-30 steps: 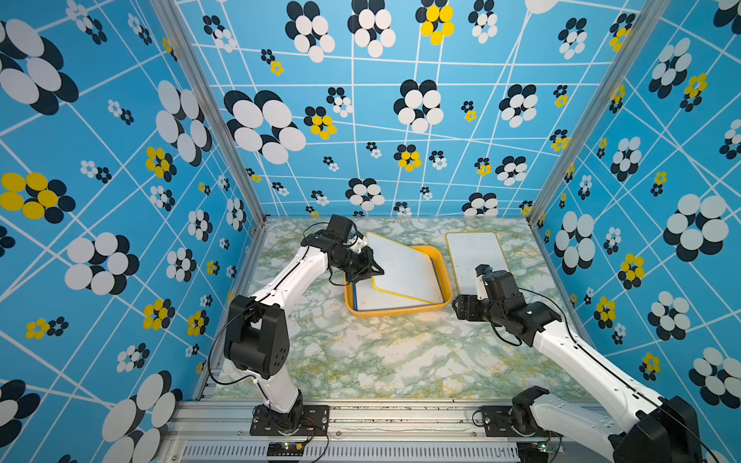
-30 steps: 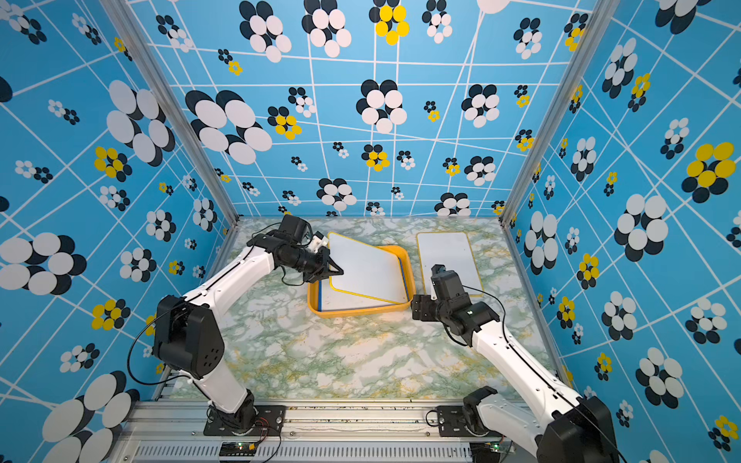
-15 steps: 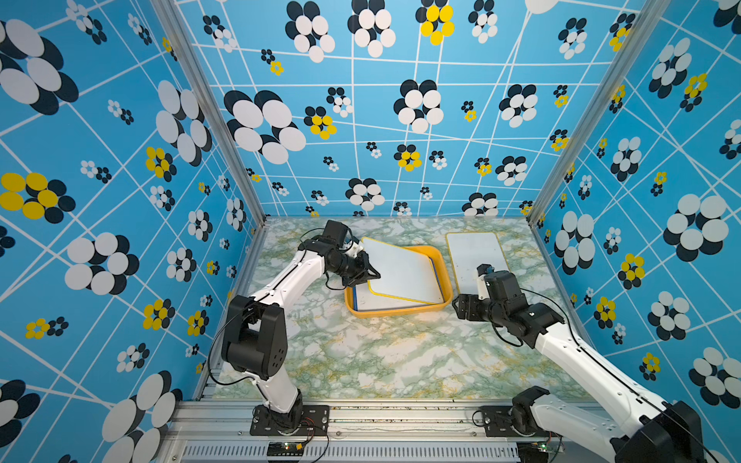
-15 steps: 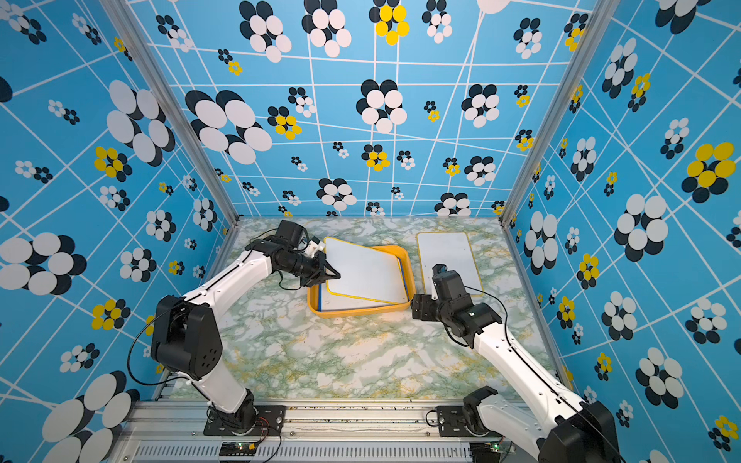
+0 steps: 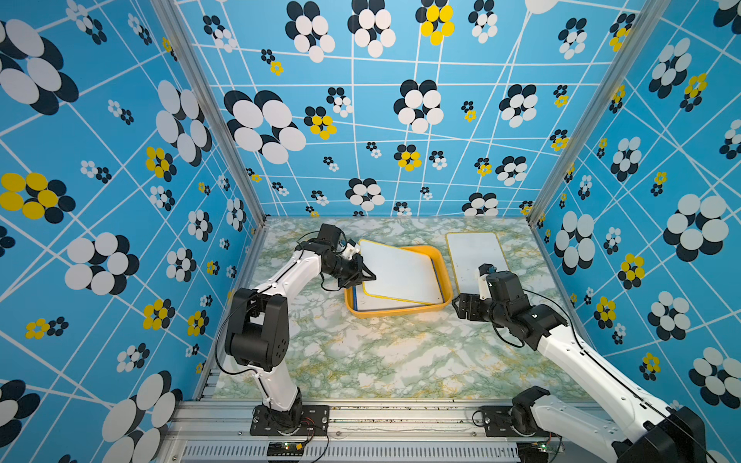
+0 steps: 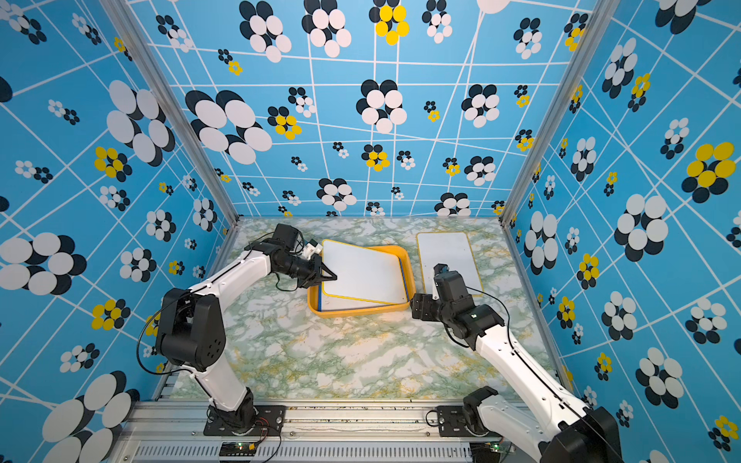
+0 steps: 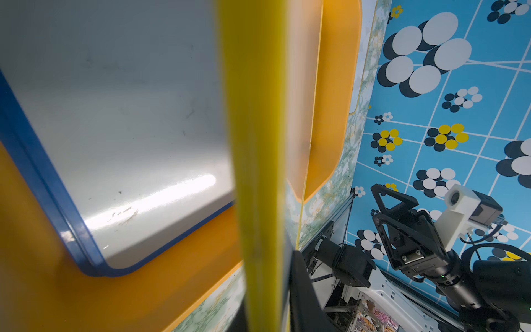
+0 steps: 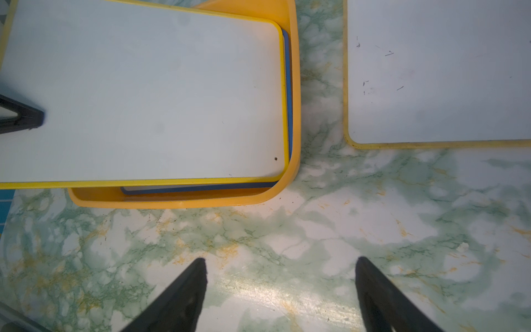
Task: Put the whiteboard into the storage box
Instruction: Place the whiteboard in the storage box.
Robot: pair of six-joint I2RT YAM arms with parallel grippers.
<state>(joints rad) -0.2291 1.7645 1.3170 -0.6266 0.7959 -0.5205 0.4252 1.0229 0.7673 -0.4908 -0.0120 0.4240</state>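
The left end effector (image 5: 363,276) is clamped on the left edge of a yellow-framed whiteboard (image 5: 401,272), one black fingertip (image 8: 26,115) lying on its white face. In the left wrist view the board's yellow rim runs between the fingers. This whiteboard hangs over the storage box (image 5: 397,312), which sits a little behind the middle of the desk (image 5: 381,360). The board is tilted and skewed to the box: its gripped left edge is raised above the box, just inside its left rim, while its right edge dips inside, close to the right wall. Under it, flat on the box floor, lies a blue-framed whiteboard (image 7: 115,115), with only its front and right margins showing in the right wrist view. The right end effector (image 8: 280,260) hovers over bare desk just off the box's front right corner, its fingers spread wide with nothing between them. Behind it, a second yellow-framed whiteboard (image 5: 475,260) lies flat on the desk toward the back right corner, beside the box and apart from it.
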